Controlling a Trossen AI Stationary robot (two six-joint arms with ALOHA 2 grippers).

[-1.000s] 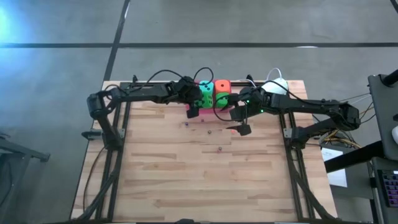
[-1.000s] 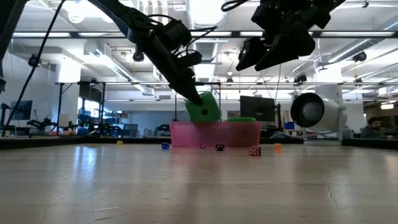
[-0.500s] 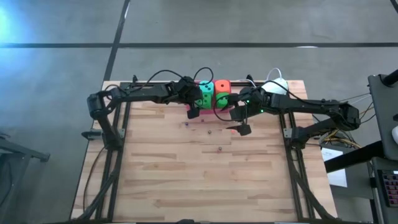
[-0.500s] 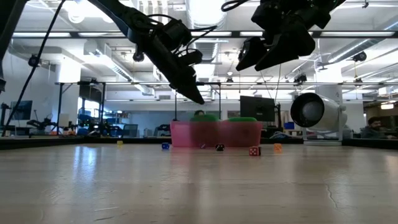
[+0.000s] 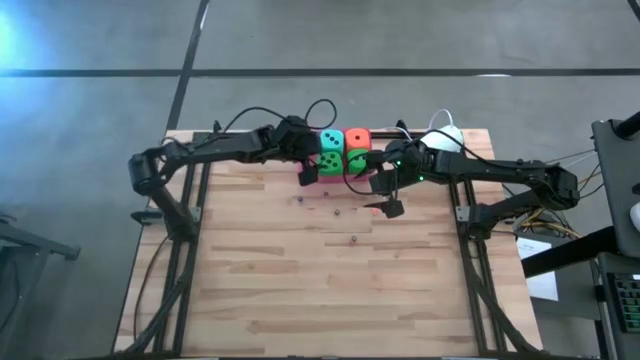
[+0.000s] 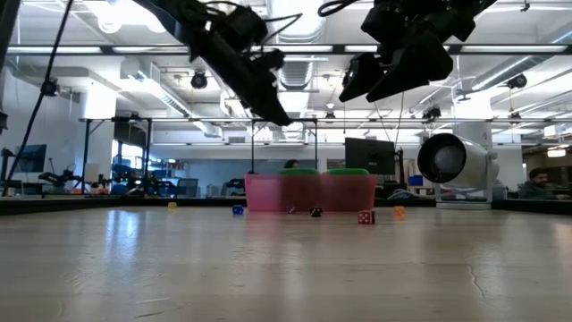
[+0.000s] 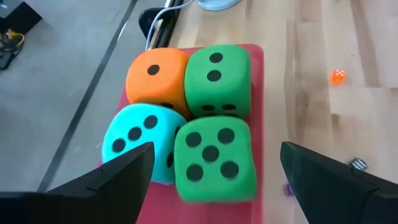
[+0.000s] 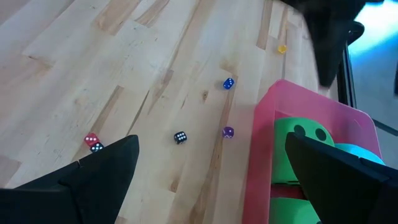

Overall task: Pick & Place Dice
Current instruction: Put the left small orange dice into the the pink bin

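Four dice [image 7: 186, 118] packed in pink tray [image 7: 256, 93], frame centre: soft, light; pinch opposite faces. Left gripper [image 7: 211, 177] and right gripper [image 8: 211, 180] jaws apart, empty.

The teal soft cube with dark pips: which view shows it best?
The left wrist view: the teal soft cube sits close, pips visible. The high view shows it small, the right wrist view only an edge, and the low view hides it.

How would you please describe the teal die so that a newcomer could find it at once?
Look to the pink tray at the far edge of the wooden table, below the open left gripper. Four big soft dice sit in it; the teal die, showing three pips on top, is the only blue-green one, beside the orange die.
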